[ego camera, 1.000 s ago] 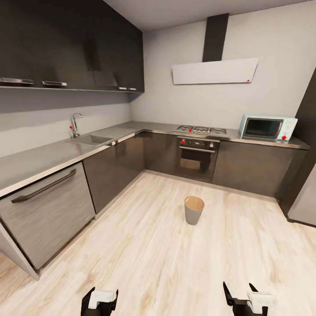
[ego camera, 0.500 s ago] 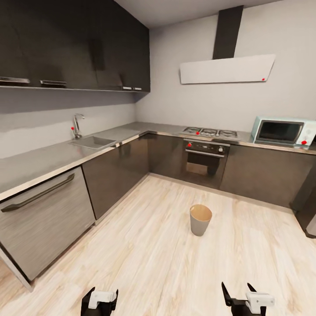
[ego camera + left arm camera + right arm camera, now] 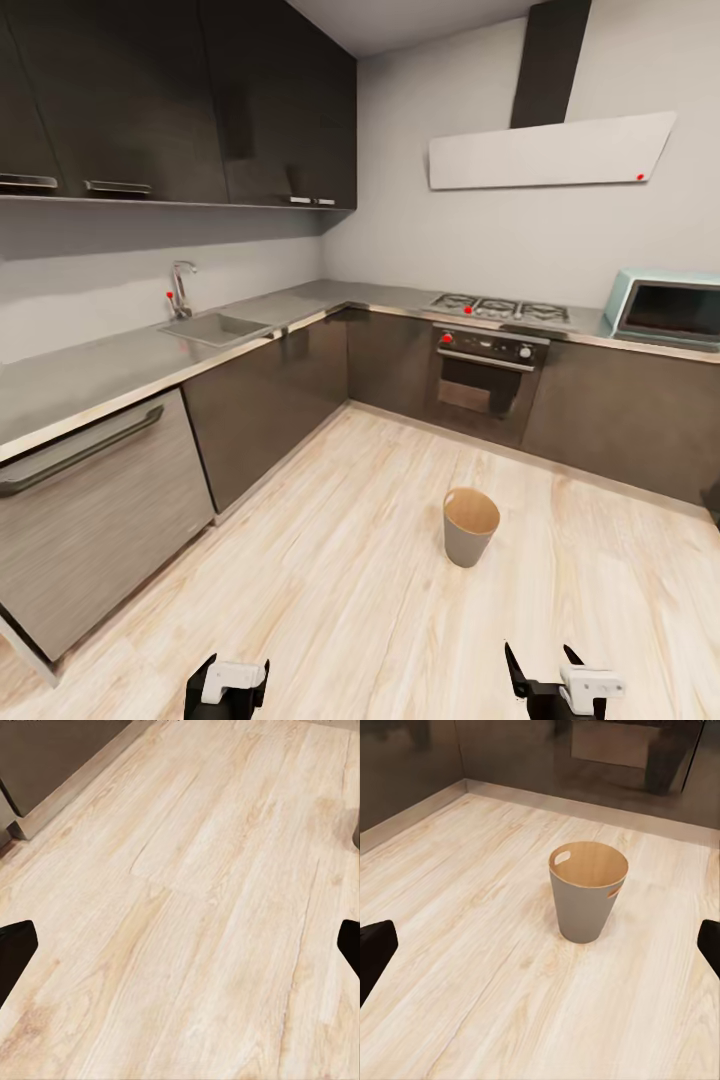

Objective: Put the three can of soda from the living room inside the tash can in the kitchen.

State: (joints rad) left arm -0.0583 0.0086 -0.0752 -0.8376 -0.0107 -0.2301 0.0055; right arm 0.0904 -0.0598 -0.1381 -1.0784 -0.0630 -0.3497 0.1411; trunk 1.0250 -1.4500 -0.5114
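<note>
Room: the kitchen, with glossy dark cabinet fronts (image 3: 270, 400) and a steel counter (image 3: 120, 365), is lying ahead of the robot.
Bin: the small round tapered tash can (image 3: 470, 526), grey outside and tan inside, is standing upright on the pale plank floor (image 3: 330, 590), well apart from the built-in oven (image 3: 487, 385).
Left gripper (image 3: 228, 690): its fingers are spreading wide over bare floor, holding nothing.
Right gripper (image 3: 560, 688): its fingers are spreading wide, holding nothing, pointing toward the tash can.
</note>
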